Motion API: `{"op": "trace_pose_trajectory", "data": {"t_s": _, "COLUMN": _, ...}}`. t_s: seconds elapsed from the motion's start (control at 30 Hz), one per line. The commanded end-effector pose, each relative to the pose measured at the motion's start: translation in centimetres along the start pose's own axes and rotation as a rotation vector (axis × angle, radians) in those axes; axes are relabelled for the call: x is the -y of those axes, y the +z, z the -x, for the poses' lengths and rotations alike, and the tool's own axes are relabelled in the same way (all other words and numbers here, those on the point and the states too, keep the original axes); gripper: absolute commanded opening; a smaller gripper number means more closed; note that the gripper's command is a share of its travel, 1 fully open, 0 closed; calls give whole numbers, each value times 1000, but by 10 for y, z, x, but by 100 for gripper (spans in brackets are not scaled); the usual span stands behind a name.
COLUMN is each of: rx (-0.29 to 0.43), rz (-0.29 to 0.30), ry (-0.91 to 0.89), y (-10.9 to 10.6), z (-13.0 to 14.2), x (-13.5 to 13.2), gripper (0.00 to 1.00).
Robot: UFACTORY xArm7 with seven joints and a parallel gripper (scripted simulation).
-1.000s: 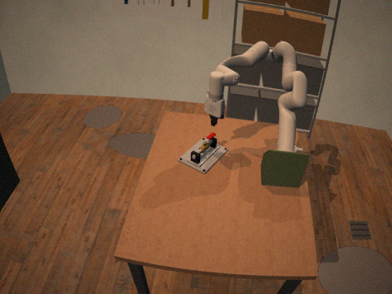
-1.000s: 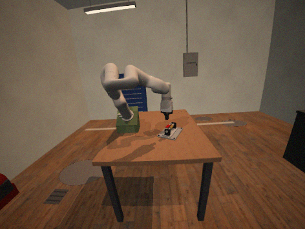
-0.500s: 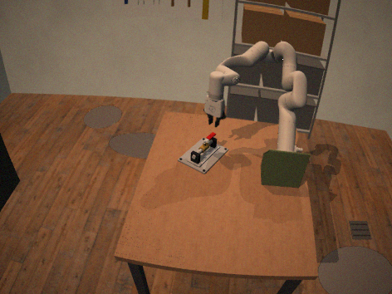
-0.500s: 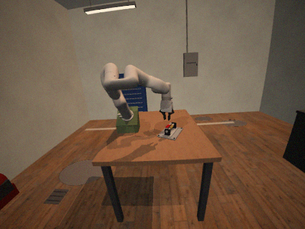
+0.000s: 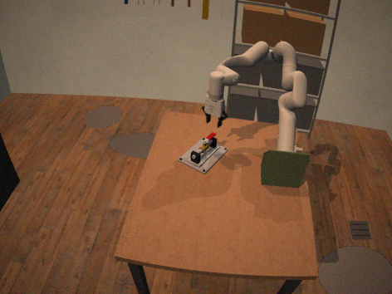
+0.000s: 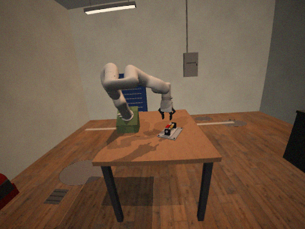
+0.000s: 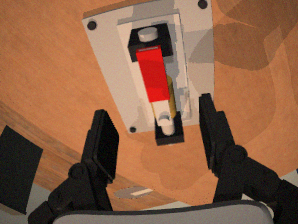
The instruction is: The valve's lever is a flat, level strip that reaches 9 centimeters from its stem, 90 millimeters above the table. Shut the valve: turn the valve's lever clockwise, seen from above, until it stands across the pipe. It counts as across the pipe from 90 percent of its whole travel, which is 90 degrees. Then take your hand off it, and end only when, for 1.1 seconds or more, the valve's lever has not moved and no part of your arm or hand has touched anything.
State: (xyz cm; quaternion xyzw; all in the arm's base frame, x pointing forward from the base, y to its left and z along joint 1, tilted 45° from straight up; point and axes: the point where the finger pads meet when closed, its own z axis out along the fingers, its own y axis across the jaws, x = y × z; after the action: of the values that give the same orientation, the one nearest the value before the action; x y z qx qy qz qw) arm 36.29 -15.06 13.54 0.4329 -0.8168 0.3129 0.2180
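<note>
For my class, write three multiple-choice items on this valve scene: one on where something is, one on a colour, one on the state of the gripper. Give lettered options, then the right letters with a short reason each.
1. Where is the gripper relative to the valve?
A. Above it, clear of it
B. Clamped on its lever
C. Resting on the table beside the green block

2. What colour is the valve's lever?
A. Blue
B. Red
C. Yellow

3. What state is the gripper in?
A. Shut on the lever
B. Shut on nothing
C. Open, holding nothing

Answers:
1. A, since the exterior view shows the fingers hanging in the air above the valve with a gap between.
2. B, since the wrist view shows a red strip lying along the valve body.
3. C, since the two black fingers stand well apart in the wrist view with only table, base plate and the end of the valve seen between them.
</note>
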Motion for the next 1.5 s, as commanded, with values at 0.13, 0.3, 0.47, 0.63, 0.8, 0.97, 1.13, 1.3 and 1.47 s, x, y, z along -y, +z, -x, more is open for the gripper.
{"op": "trace_pose_trajectory", "data": {"t_s": 0.13, "rx": 3, "rz": -3, "ry": -1, "y": -2, "z": 1, "x": 1, "gripper": 68}}
{"op": "trace_pose_trajectory", "data": {"t_s": 0.3, "rx": 3, "rz": -3, "ry": -1, "y": -2, "z": 1, "x": 1, "gripper": 68}}
{"op": "trace_pose_trajectory", "data": {"t_s": 0.47, "rx": 3, "rz": -3, "ry": -1, "y": -2, "z": 1, "x": 1, "gripper": 68}}
{"op": "trace_pose_trajectory", "data": {"t_s": 0.63, "rx": 3, "rz": -3, "ry": -1, "y": -1, "z": 1, "x": 1, "gripper": 68}}
{"op": "trace_pose_trajectory", "data": {"t_s": 0.8, "rx": 3, "rz": -3, "ry": -1, "y": 0, "z": 1, "x": 1, "gripper": 68}}
{"op": "trace_pose_trajectory", "data": {"t_s": 0.97, "rx": 2, "rz": -3, "ry": -1, "y": 3, "z": 1, "x": 1, "gripper": 68}}
{"op": "trace_pose_trajectory", "data": {"t_s": 1.13, "rx": 2, "rz": -2, "ry": -1, "y": 6, "z": 1, "x": 1, "gripper": 68}}
{"op": "trace_pose_trajectory", "data": {"t_s": 1.3, "rx": 2, "rz": -2, "ry": -1, "y": 12, "z": 1, "x": 1, "gripper": 68}}
{"op": "trace_pose_trajectory", "data": {"t_s": 1.47, "rx": 2, "rz": -2, "ry": -1, "y": 21, "z": 1, "x": 1, "gripper": 68}}
